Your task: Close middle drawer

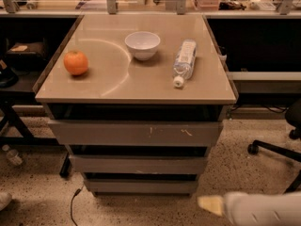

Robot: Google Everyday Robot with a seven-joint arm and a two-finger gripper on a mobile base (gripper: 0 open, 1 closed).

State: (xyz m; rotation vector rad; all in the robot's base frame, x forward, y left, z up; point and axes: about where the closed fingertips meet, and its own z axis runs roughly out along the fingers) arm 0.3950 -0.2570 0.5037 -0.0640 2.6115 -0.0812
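The middle drawer [138, 164] is the plain grey front between the taller scratched front [136, 133] and the narrowest bottom front [141, 186]. A dark gap shows above it, and it stands stepped back from the scratched front over it. My gripper [210, 205] shows as a pale yellowish tip on the white arm [263, 210] at the bottom right. It hangs low over the floor, to the right of and below the drawers, touching none of them.
On the beige cabinet top [108, 86] sit an orange [75, 62], a white bowl [142, 44] and a lying water bottle [184, 62]. A chair base [277, 147] stands on the speckled floor at right. Dark desks flank the cabinet.
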